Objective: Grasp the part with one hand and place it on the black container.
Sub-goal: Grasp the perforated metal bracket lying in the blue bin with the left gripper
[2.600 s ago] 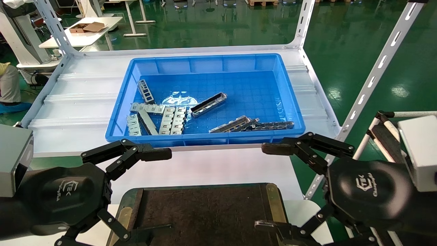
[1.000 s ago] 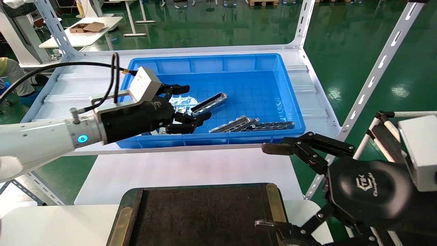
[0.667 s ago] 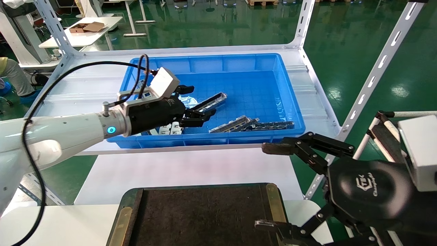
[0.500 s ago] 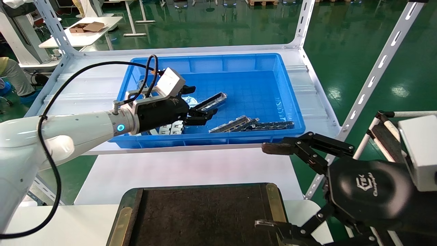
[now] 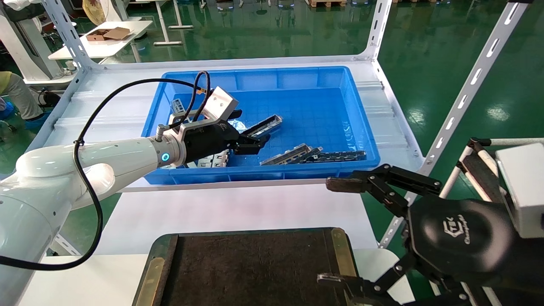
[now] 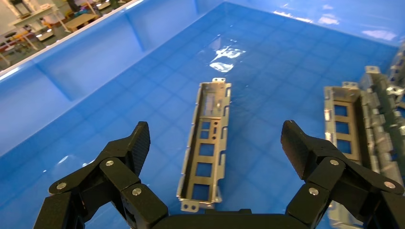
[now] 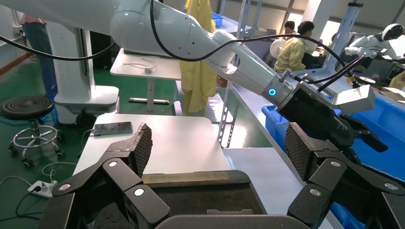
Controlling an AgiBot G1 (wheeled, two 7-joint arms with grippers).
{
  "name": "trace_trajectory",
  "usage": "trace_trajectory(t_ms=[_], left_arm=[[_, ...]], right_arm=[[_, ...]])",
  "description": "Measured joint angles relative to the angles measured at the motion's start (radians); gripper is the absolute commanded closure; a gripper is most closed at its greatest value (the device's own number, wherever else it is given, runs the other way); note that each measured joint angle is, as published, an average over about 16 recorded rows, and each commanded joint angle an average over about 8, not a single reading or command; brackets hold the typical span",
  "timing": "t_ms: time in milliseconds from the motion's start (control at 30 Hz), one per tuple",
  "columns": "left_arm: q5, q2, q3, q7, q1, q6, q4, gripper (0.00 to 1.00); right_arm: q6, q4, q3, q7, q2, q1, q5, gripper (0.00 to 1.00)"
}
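The part (image 5: 264, 126), a silver-grey channel strip with rectangular cut-outs, lies on the floor of the blue bin. In the left wrist view the part (image 6: 206, 148) lies lengthwise between the fingers, touching neither. My left gripper (image 5: 248, 131) is open and reaches into the bin at the part's near end; it also shows in the left wrist view (image 6: 216, 138). The black container (image 5: 255, 267) lies at the front, empty, and shows in the right wrist view (image 7: 200, 195). My right gripper (image 5: 331, 231) is open and parked at the container's right edge (image 7: 218, 143).
The blue bin (image 5: 255, 70) stands on a white rack shelf. It also holds pale slotted plates (image 5: 214, 159), further channel strips (image 5: 287, 155) and a dark chain-like strip (image 5: 340, 156). A slanted rack post (image 5: 467, 91) stands on the right.
My left arm has swung from the front into the bin and advanced right until its open fingers straddle the part's near end. The right arm has not moved.
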Motion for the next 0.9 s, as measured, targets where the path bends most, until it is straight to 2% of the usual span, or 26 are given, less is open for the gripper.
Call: trace_trajectory(t_ms=[33, 67, 100, 267, 300, 333, 367, 900], left_arm=[[-0.001, 0.001, 0.001, 0.0, 0.001, -0.005, 0.002, 0.05], [-0.002, 0.003, 0.002, 0.0, 0.001, -0.009, 0.004, 0.15], [-0.003, 0.004, 0.003, 0.0, 0.002, -0.013, 0.005, 0.27], [-0.01, 0.006, 0.008, -0.006, 0.01, -0.033, 0.006, 0.9], [-0.011, 0.006, 0.009, -0.008, 0.011, -0.037, 0.006, 0.98], [-0.012, 0.006, 0.01, -0.01, 0.013, -0.04, 0.006, 1.0], [-0.013, 0.006, 0.012, -0.011, 0.014, -0.044, 0.006, 1.0], [-0.033, 0.006, 0.034, -0.034, 0.034, -0.079, -0.002, 1.0]], right_arm=[[0.0, 0.0, 0.0, 0.0, 0.0, 0.0, 0.0, 0.0], [0.0, 0.0, 0.0, 0.0, 0.0, 0.0, 0.0, 0.02], [0.0, 0.0, 0.0, 0.0, 0.0, 0.0, 0.0, 0.11], [0.0, 0.0, -0.001, 0.0, 0.0, 0.0, 0.0, 0.73], [0.0, 0.0, -0.001, 0.0, 0.0, 0.0, 0.0, 0.86], [0.0, 0.0, -0.001, 0.0, 0.0, 0.0, 0.0, 0.97], [0.0, 0.0, -0.001, 0.0, 0.0, 0.0, 0.001, 1.0], [0.001, 0.0, -0.002, -0.001, 0.001, 0.0, 0.001, 1.0]])
